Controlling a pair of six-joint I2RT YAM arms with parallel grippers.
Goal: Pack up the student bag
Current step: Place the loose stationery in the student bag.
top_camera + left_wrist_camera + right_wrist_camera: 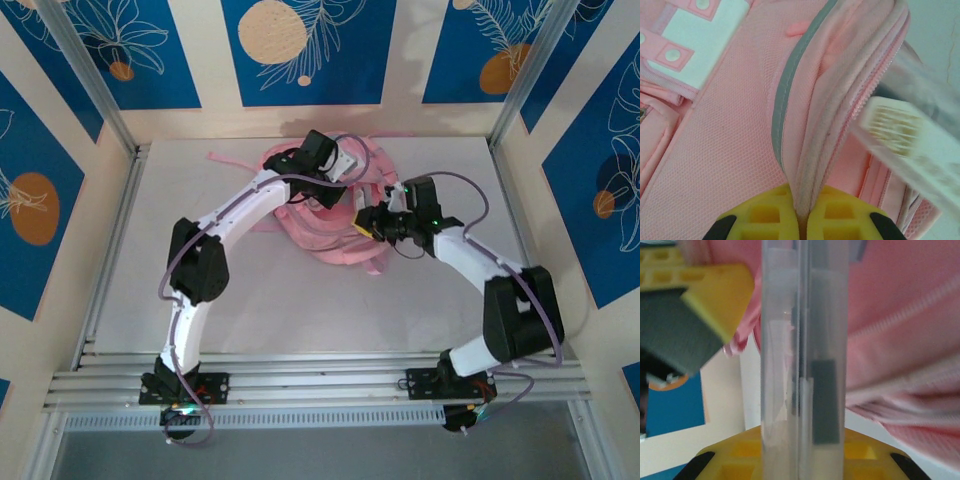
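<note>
The pink student bag (320,215) lies at the middle back of the table, its mesh front and white-and-pink patch (695,40) close in the left wrist view. My left gripper (803,220) is shut on the bag's zipper edge (820,145), pinching the folded fabric between its yellow pads. It also appears over the bag in the top view (330,165). My right gripper (802,462) is shut on a clear plastic case (802,365), held upright against the bag's opening (900,315). The same case (905,140) slants in from the right beside the zipper. In the top view the right gripper (370,222) sits at the bag's right side.
Pink straps (225,160) trail to the left of the bag on the grey table (300,310). The left gripper's yellow finger (715,295) is close to the case's upper left. Blue and cream walls (300,50) and metal posts (90,70) enclose the table.
</note>
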